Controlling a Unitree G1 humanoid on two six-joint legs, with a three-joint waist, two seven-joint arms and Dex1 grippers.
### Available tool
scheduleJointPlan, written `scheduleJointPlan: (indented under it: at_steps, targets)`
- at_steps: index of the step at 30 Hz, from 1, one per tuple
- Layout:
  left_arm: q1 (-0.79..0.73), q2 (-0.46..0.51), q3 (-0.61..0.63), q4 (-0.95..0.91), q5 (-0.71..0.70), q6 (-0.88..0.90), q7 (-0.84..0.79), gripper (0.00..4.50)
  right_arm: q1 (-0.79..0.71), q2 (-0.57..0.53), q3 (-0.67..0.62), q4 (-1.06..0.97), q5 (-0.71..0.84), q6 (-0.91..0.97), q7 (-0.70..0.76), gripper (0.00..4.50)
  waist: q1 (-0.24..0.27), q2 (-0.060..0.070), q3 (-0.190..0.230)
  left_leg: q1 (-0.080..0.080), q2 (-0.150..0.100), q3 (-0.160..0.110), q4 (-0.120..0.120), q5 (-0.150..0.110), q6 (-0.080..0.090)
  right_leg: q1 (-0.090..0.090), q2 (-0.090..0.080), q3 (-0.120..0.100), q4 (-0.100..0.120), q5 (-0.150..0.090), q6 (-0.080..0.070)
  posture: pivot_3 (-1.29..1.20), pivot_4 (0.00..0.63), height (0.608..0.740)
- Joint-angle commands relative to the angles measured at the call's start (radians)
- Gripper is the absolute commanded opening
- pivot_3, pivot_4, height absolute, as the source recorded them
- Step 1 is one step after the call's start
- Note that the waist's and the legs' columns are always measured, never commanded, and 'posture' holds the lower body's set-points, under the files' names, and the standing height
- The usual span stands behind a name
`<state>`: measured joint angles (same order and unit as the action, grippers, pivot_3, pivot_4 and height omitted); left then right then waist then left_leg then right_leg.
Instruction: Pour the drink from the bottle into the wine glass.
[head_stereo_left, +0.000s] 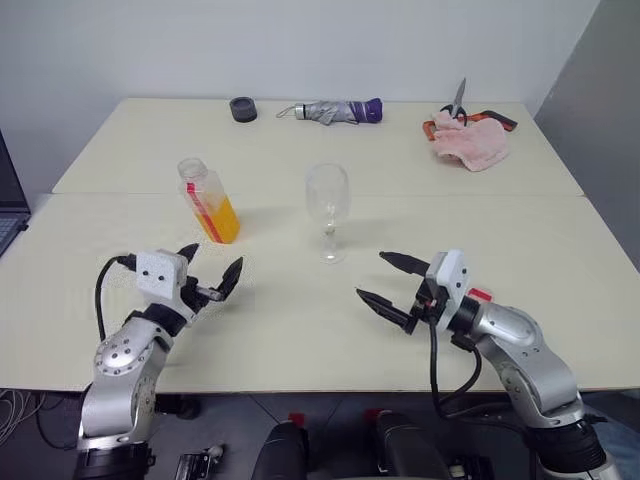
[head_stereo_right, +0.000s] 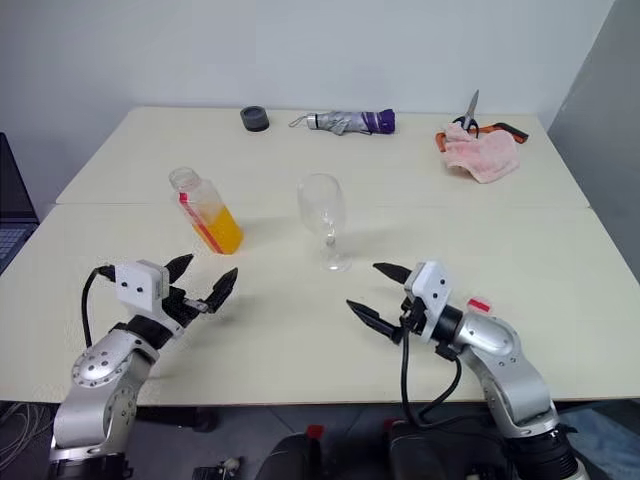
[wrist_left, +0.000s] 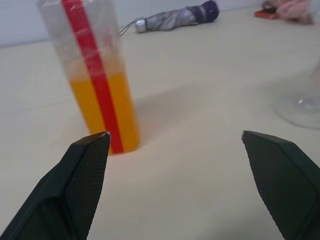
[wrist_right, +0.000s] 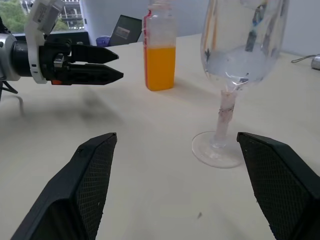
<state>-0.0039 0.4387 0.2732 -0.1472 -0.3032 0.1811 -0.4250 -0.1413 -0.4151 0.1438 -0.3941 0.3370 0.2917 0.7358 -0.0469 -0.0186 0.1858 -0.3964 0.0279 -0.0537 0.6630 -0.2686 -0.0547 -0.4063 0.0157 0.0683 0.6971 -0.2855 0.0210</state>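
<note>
The bottle (head_stereo_left: 207, 200) stands uncapped on the cream table, left of centre, with a red label strip and the orange drink (head_stereo_left: 221, 220) filling its lower half. The wine glass (head_stereo_left: 327, 208) stands upright and empty to its right, near the table's middle. My left gripper (head_stereo_left: 212, 269) is open, low over the table just in front of the bottle, its black fingers (wrist_left: 82, 175) apart with nothing between them. My right gripper (head_stereo_left: 388, 282) is open too, in front and to the right of the glass, whose foot (wrist_right: 218, 150) sits between and beyond its fingers.
Along the table's far edge lie a dark roll of tape (head_stereo_left: 243, 109), a folded grey and purple umbrella (head_stereo_left: 335, 111), and a pink cloth (head_stereo_left: 470, 140) with scissors (head_stereo_left: 458, 102). A seam (head_stereo_left: 480, 195) crosses the table behind the glass. A laptop edge (head_stereo_left: 10, 215) shows at far left.
</note>
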Motion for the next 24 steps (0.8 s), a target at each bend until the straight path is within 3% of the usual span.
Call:
scheduleJointPlan:
  at_steps: [1, 24]
  targets:
    - [-0.012, 0.007, 0.057, 0.026, 0.009, -0.012, 0.044, 4.50, 0.013, -0.035, 0.017, -0.071, 0.030, 0.018, 0.045, 4.10, 0.002, 0.000, 0.000, 0.000, 0.000, 0.000, 0.000, 0.000, 0.000, 0.000, 0.000, 0.000, 0.000, 0.000, 0.000, 0.00, 0.150, 0.740]
    - [-0.239, 0.105, 0.046, 0.216, 0.016, -0.006, -0.043, 4.50, 0.004, -0.068, 0.035, -0.126, 0.071, 0.079, 0.063, 4.10, 0.011, -0.001, -0.001, 0.000, -0.001, 0.000, 0.000, 0.000, 0.000, 0.000, 0.000, -0.002, 0.000, 0.000, 0.000, 0.00, 0.150, 0.740]
